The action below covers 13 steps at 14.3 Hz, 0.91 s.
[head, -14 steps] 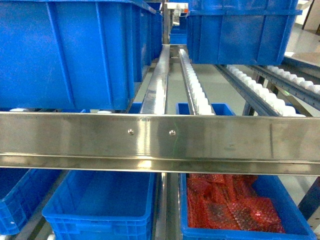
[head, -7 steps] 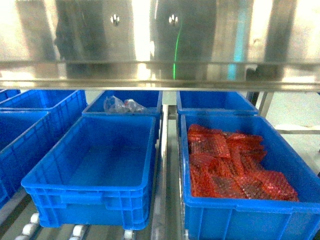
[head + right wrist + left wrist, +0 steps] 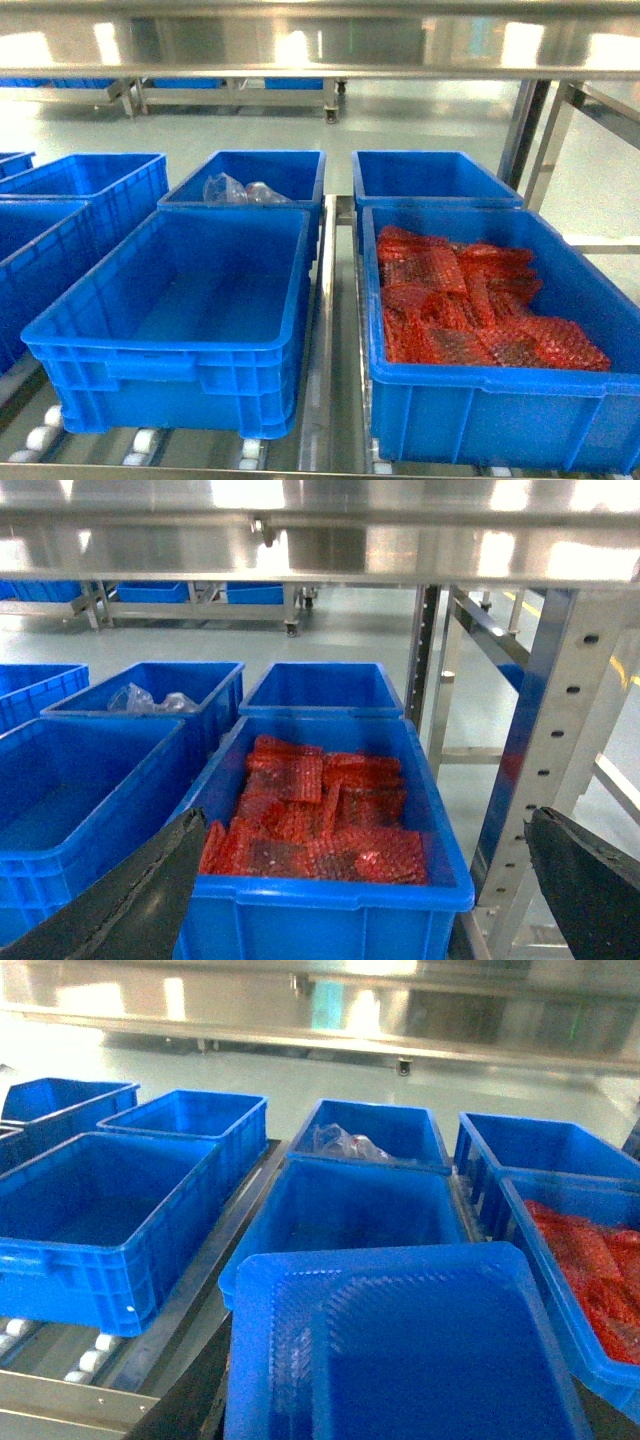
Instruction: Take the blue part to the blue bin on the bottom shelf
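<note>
Blue part: a blue, finely textured piece (image 3: 400, 1350) filled the 6 o'clock foreground of the left wrist view. I took it for the blue part, carried right under that camera. It showed in no other view.
Left gripper: its jaws were mostly hidden by the piece, so how far apart they stood could not be told, but they most likely gripped it.
Right gripper (image 3: 365, 825): the two dark fingers stood wide apart at the lower corners of its view, with nothing between them. It was held in front of the crate of red bubble-wrap packets (image 3: 480, 385).
Blue bin: the empty front crate (image 3: 150, 348) sat on the bottom shelf (image 3: 322, 380), on the white rollers, just beside the packet crate at its 3 o'clock.
Key relation: from the carried piece the bin lay straight ahead at 12 o'clock and lower — the left arm was judged nearer, the right arm being off to 3 o'clock.
Bin axis: the long side ran 12 to 6 in the head view, so the opening lay lengthwise along the approach.
Part axis: its far edge ran 9 to 3, square to the bin, but the frame cut off the near end, so the long axis could not be settled.
Behind: a rear crate with clear plastic bags (image 3: 245, 190) stood at 12 o'clock — overshooting would land there.
</note>
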Motion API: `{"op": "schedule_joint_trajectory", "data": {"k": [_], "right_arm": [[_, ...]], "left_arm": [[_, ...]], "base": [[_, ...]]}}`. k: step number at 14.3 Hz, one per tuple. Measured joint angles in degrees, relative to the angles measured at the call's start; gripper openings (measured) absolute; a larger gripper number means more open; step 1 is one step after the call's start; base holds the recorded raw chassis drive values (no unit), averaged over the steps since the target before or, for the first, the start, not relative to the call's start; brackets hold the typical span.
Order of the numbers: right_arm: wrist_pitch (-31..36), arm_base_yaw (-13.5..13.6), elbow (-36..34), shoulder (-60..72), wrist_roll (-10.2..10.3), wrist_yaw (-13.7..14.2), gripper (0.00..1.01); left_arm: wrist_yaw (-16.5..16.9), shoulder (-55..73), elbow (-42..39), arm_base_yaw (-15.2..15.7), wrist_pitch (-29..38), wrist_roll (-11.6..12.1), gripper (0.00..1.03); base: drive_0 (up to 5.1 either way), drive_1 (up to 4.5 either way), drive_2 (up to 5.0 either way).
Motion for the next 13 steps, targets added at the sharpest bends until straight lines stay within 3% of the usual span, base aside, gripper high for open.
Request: {"op": "schedule_joint_trajectory", "data": {"k": [12, 13], "right_arm": [[-0.04, 0.0, 0.0, 0.0, 0.0, 0.02, 0.98], [-0.04, 0.0, 0.0, 0.0, 0.0, 0.02, 0.98]], "left_arm": [[0.0, 0.0, -0.15, 0.0, -0.09, -0.04, 0.44], [0.0, 0.0, -0.17, 0.0, -0.07, -0.04, 0.44]], "base": [[0.0, 0.0, 0.0], [0.0, 4.08, -4.1]]}}
